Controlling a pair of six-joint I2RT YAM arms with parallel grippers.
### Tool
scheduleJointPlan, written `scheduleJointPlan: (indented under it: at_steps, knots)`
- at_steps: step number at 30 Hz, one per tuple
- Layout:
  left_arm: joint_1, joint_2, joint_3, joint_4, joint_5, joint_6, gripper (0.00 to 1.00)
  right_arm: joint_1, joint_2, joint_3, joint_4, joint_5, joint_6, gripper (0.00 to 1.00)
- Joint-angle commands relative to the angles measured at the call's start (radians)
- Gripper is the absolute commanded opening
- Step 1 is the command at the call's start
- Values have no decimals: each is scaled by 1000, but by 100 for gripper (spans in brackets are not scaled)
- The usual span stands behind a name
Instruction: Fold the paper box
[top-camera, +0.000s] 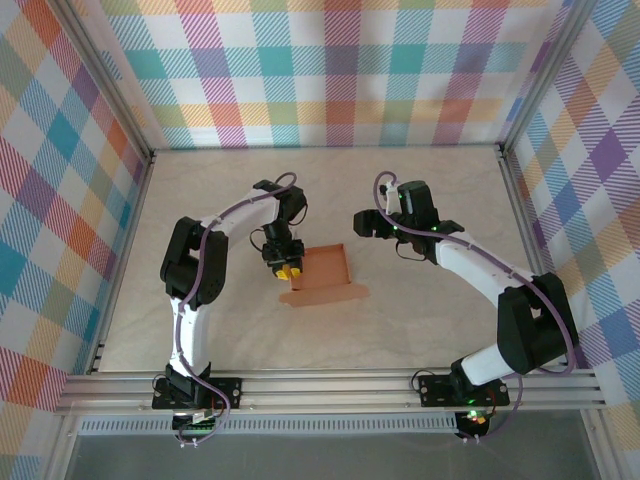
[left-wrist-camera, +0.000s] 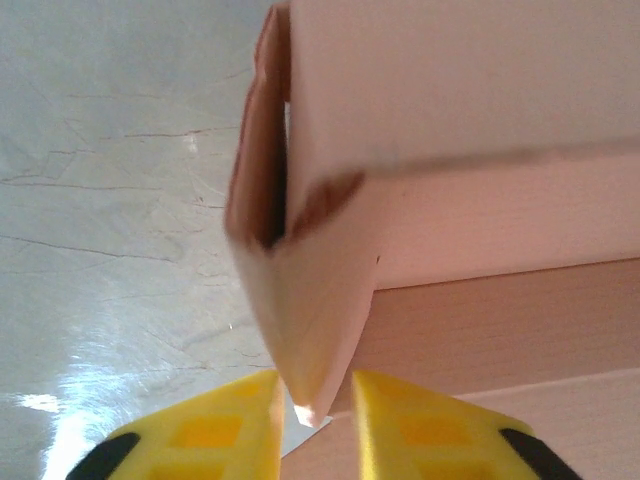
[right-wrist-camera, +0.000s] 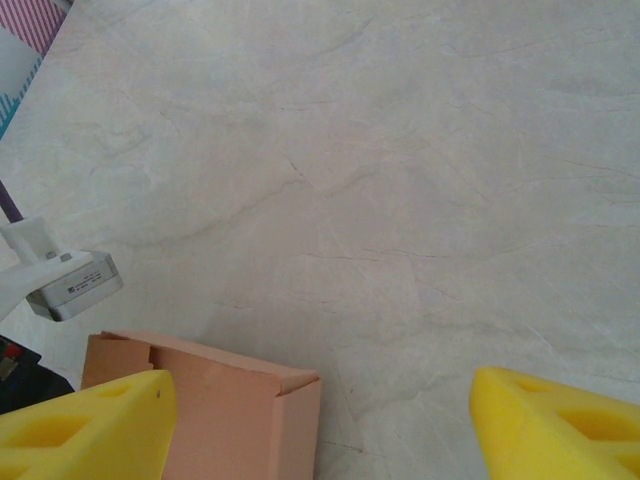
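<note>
The salmon-orange thin card paper box (top-camera: 322, 275) sits half-formed mid-way across the pale marbled surface (top-camera: 230, 190) with some walls raised. The left gripper (left-wrist-camera: 316, 392) has its yellow fingers close on either side of a pointed corner flap, though the tight wrist view does not show whether they pinch the card or merely flank it. If that hold is loose the springy flap could swing back and undo the fold, and since the right gripper (right-wrist-camera: 322, 400) hovers near a box corner, spread wide and holding nothing, any sideways tug could drag the unbraced box along
</note>
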Motion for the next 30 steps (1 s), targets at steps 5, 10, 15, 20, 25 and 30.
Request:
scheduleJointPlan:
  at_steps: [5,10,15,20,25,30]
  knots:
    - [-2,-76,15,16,-27,-18,67,-8,46,72,-41,-141,-213,79]
    - [43,-212,-90,181,-70,-106,99,-5,131,156,-107,-206,-343,80]
    - [87,-407,-244,347,-167,-168,100,-3,207,225,-205,-375,-541,81]
    - [137,-592,-433,513,-200,-188,100,43,357,377,-423,-465,-853,79]
    - [171,-692,-510,554,-227,-183,100,126,509,536,-500,-424,-986,78]
    - [173,-718,-524,536,-250,-162,100,196,647,676,-570,-339,-1054,76]
